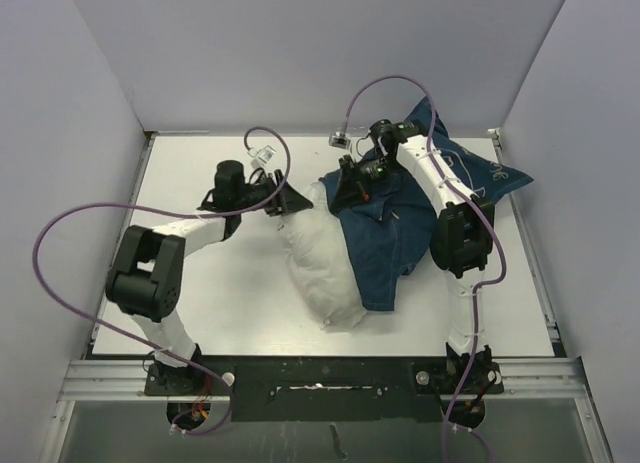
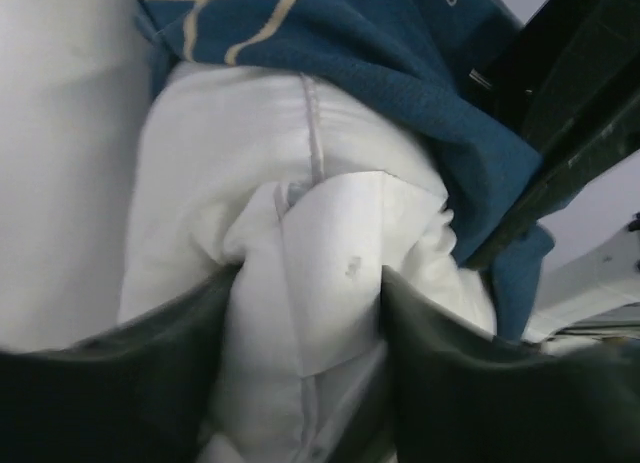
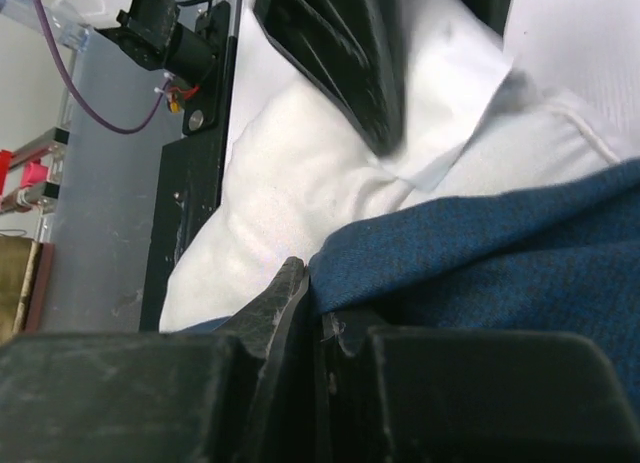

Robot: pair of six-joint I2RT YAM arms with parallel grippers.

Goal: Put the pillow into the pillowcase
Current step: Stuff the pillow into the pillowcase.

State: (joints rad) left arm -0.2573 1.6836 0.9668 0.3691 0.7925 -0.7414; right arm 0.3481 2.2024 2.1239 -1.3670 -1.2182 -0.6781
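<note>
The white pillow [image 1: 318,268] lies mid-table, its right side under the navy pillowcase [image 1: 395,238], which trails off to the back right. My left gripper [image 1: 290,201] is at the pillow's upper left end. In the left wrist view its jaws [image 2: 310,283] are part open and closing, and a fold of the pillow [image 2: 230,153] bulges between them below the pillowcase edge [image 2: 400,73]. My right gripper [image 1: 350,183] is shut on the pillowcase hem, with its closed tips [image 3: 312,283] pinching the blue cloth [image 3: 500,253] just above the pillow [image 3: 290,153].
The white table [image 1: 200,303] is walled at the back and on both sides. A black rail [image 1: 320,378] runs along the near edge. Purple cables [image 1: 60,243] loop off both arms. Two small clear fittings [image 1: 265,148] sit near the back.
</note>
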